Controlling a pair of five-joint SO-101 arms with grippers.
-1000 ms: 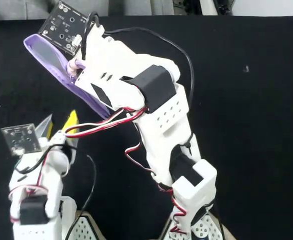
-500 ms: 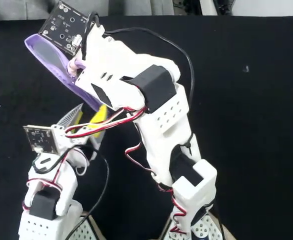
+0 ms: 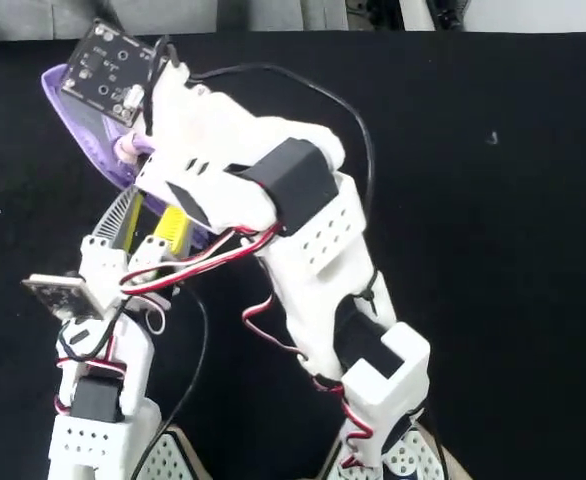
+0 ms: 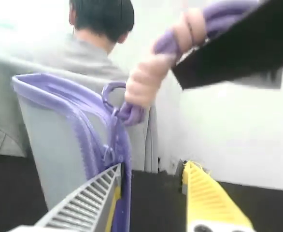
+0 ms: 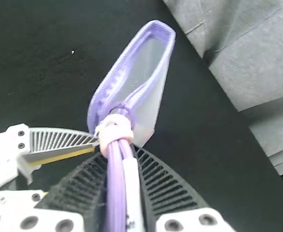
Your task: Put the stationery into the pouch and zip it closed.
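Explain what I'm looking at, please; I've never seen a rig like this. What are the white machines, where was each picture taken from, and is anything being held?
These are two small robot arms at a black table, each ending in a two-fingered gripper. The high view comes from a fixed camera looking down over the table. The other two come from cameras mounted on the arms' wrists. The right gripper, the black one, is shut on the purple strap of a purple pouch and holds the pouch by it. The left gripper, one side grey and one yellow, is open close to the pouch, with its grey finger beside the zipper.
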